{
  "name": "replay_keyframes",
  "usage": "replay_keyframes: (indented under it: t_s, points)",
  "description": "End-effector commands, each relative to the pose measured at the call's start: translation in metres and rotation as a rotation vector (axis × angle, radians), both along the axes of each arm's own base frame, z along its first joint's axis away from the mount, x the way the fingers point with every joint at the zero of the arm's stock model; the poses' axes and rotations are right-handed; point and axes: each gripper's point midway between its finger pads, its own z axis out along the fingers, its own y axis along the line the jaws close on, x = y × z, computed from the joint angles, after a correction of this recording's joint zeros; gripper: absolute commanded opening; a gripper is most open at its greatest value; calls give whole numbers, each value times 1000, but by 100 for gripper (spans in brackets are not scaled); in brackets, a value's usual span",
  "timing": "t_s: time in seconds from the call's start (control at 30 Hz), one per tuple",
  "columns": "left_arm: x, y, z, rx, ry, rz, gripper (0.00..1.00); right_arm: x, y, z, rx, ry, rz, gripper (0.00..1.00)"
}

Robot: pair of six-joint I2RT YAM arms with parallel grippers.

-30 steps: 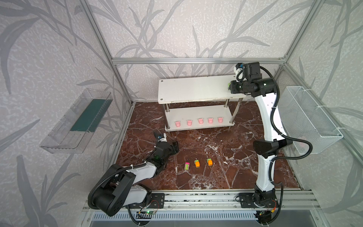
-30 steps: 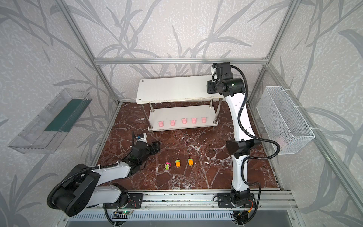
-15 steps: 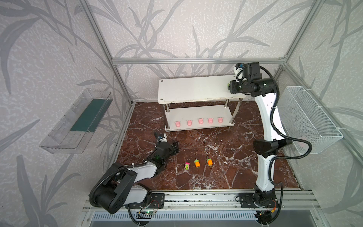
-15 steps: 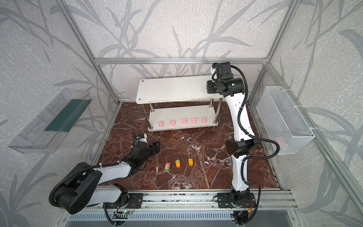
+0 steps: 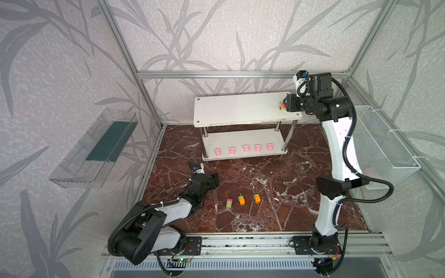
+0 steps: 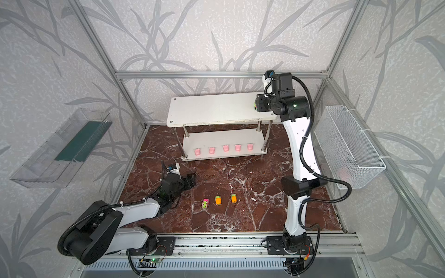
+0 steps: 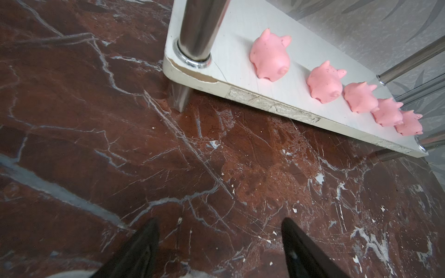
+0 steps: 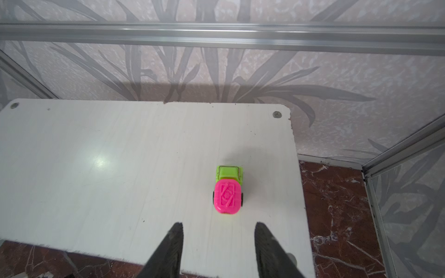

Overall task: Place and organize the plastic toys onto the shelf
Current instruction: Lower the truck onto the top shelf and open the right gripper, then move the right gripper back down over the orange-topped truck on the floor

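Pink-and-green car (image 8: 228, 195) — sits free on shelf (image 8: 120, 156) top board, right end, likely starting a row; right gripper (image 8: 218, 225) just in front and above, jaws spread, empty.

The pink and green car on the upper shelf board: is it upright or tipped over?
Upright. In the right wrist view the car sits flat on the shelf, black wheels showing at both sides.

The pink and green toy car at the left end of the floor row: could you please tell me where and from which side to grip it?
Probably its two long flanks, from straight above. The pink and green car points toward the shelf, and the gap to the orange car beside it leaves room for the jaws. The open left gripper is nearest.
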Motion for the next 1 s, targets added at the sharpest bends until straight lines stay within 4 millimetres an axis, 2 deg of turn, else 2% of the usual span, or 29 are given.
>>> replay_keyframes:
  t_s: [0.0,0.03,0.13,0.23,0.33,0.47,0.6,0.67,0.73,0.97]
  points:
    - [0,7,6,18,-15,22,78,-43,0,51,41,-152,53,49]
    - [0,7,7,21,-18,23,78,-59,-2,58,47,-183,60,49]
    - [-1,10,11,30,-24,29,78,-93,-4,53,61,-225,70,49]
    - [-1,13,15,41,-32,37,78,-128,-1,28,80,-237,92,49]
    - [-3,17,20,52,-41,46,78,-162,2,-14,73,-223,110,49]
    - [-6,22,28,67,-56,57,78,-201,2,-89,26,-146,120,49]
    - [-8,29,37,92,-72,80,78,-231,7,-161,77,-23,130,49]
    - [-8,31,40,99,-78,90,78,-243,15,-199,94,65,143,49]
    - [-8,32,42,101,-81,97,78,-252,24,-228,89,129,153,49]
    - [-6,34,42,100,-76,112,78,-260,66,-289,45,224,165,54]
